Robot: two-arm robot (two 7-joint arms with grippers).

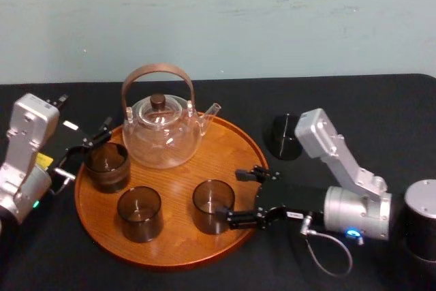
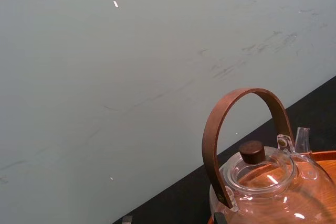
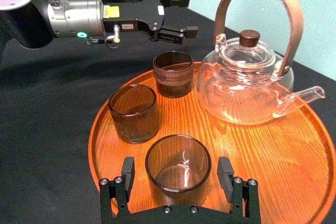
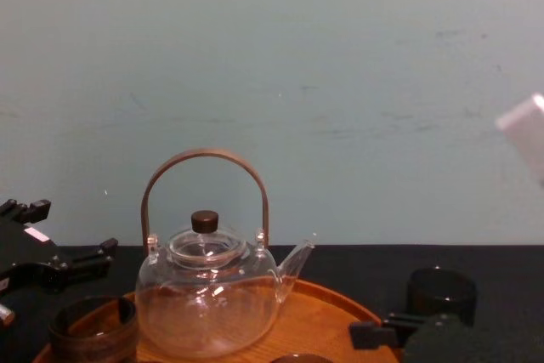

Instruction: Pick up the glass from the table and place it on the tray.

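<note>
Now, head view: the small dark round glass stands on the large round orange-brown wooden tray, inside the wide right gripper; the left gripper, wide too, is beside the rim. Right wrist view: pads not touching. Probably light, slippery, fragile; grip mid-wall, softly.

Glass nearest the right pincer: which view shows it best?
Right wrist view: the glass stands whole on the tray inside the open right pincer. Head view shows it smaller; chest view, just its rim. The left pincer flanks the leftmost glass.
</note>
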